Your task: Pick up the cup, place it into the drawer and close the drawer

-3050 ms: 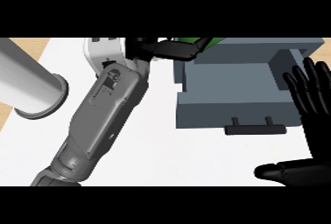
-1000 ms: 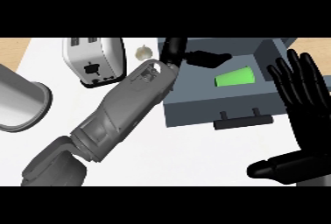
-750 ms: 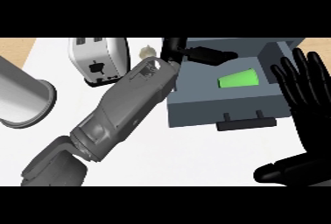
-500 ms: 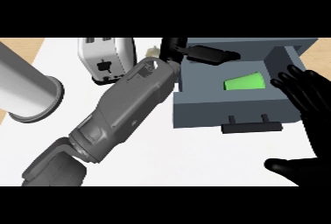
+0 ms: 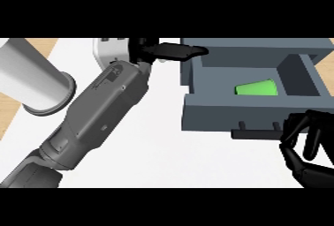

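Head view showed me the green cup [image 5: 257, 88] lying on its side inside the open grey drawer [image 5: 215, 117]. My left hand [image 5: 171, 51] hung at the drawer's back-left corner, fingers straight, holding nothing. My right hand [image 5: 306, 152] sat just beside the drawer handle [image 5: 257, 132], fingers curled, empty. I saw a grey cylinder [image 5: 32, 81] at far left.

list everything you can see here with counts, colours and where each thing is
cup: one, green, inside the open drawer
drawer: one, blue-grey, pulled open at right
handle: one, dark, on the drawer's front
cylinder: one, pale grey, left edge
appliance: one, silver, top, partly hidden by the forearm
counter: one, white
left forearm: grey, crossing the middle
left hand: black, fingers straight, top centre
right hand: black, fingers curled, beside the handle
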{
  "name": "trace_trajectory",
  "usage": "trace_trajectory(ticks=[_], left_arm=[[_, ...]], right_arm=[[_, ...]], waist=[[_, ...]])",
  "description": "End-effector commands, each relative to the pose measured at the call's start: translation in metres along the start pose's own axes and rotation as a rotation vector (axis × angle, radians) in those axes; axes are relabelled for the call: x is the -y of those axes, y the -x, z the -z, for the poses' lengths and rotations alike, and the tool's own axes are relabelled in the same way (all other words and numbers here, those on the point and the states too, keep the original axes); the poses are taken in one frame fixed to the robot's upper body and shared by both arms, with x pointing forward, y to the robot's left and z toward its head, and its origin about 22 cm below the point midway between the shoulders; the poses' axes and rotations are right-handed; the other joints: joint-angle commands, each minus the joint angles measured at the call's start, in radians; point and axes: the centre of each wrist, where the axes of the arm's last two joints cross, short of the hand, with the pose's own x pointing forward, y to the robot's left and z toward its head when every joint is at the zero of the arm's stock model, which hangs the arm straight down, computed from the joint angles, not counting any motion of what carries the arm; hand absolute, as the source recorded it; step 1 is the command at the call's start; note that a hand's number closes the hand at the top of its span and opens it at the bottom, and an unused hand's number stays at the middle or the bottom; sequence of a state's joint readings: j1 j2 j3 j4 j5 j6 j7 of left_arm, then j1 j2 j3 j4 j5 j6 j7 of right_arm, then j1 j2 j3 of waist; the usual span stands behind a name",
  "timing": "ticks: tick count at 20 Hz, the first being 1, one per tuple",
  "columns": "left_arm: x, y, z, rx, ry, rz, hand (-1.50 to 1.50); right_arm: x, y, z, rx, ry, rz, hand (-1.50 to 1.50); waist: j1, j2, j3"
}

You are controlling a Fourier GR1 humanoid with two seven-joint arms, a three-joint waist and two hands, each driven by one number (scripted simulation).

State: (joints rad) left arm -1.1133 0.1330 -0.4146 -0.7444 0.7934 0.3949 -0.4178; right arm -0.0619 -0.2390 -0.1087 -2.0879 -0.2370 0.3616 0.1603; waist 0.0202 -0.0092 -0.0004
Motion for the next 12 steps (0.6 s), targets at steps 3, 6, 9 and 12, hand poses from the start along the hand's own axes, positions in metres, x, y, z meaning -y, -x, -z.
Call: trace_trajectory(ticks=[3,6,9,12], left_arm=[[-0.057,0.004,-0.040,-0.020,-0.068,-0.007,-1.50],[-0.078,-0.016,-0.057,-0.022,-0.079,-0.031,-1.50],[-0.114,-0.024,-0.088,-0.044,-0.091,-0.011,-1.50],[-0.145,-0.022,-0.103,-0.050,-0.104,-0.025,-1.50]], right_arm=[[-0.001,0.011,-0.009,-0.088,-0.069,-0.135,1.50],[-0.001,0.004,-0.004,-0.122,-0.050,-0.187,1.50],[-0.003,0.009,-0.007,-0.144,-0.034,-0.176,1.50],[-0.025,0.033,0.002,-0.159,-0.068,-0.276,1.50]], waist=[[0.021,-0.003,0.000],[0.016,-0.002,0.000],[0.011,0.000,0.000],[0.007,0.007,0.000]])
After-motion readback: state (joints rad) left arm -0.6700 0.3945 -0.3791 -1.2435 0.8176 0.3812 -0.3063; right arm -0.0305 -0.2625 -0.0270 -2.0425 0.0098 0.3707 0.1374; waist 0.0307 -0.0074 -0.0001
